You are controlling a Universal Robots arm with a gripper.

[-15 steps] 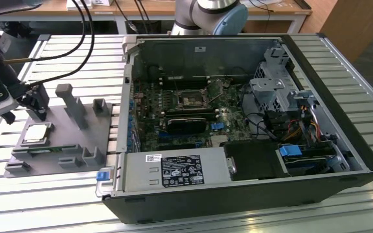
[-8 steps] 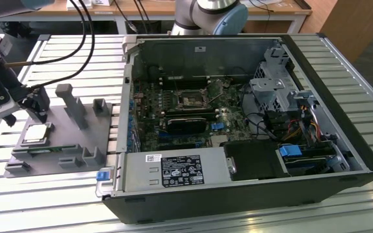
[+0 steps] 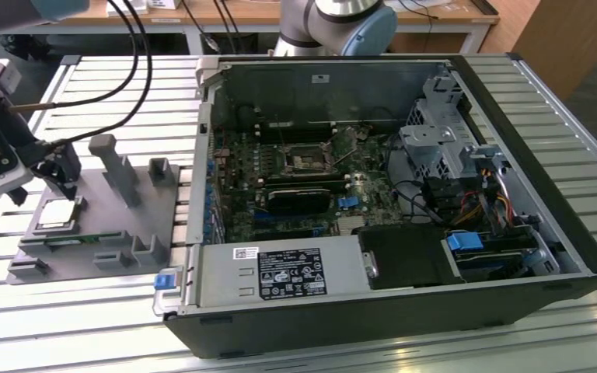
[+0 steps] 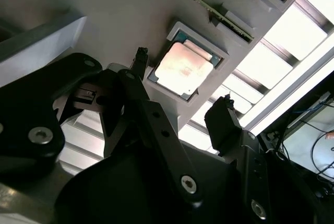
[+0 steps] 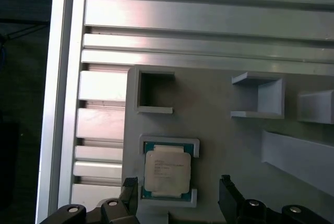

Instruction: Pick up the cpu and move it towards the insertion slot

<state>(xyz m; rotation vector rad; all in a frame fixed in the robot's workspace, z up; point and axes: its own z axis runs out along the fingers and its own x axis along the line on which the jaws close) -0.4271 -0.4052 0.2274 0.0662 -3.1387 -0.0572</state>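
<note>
The cpu [image 3: 58,214], a small silver-topped square chip, lies in its recess on the grey plastic tray [image 3: 133,225] at the exterior view's left. My gripper [image 3: 66,186] hangs just above it, open, with nothing between the fingers. In both wrist views the dark fingertips [image 4: 140,59] [image 5: 225,185] stand on either side of the cpu [image 4: 183,67] [image 5: 167,171], apart from it. The insertion slot [image 3: 307,159], a square socket with a silvery frame, sits on the motherboard inside the open computer case, near the exterior view's middle.
The tray carries upright grey posts [image 3: 112,167] and a thin green memory strip [image 3: 65,239]. The black computer case [image 3: 403,311] has tall walls, a power supply [image 3: 277,276] and cable bundles [image 3: 475,206]. Black cables [image 3: 137,70] trail above the slatted metal table [image 3: 122,93].
</note>
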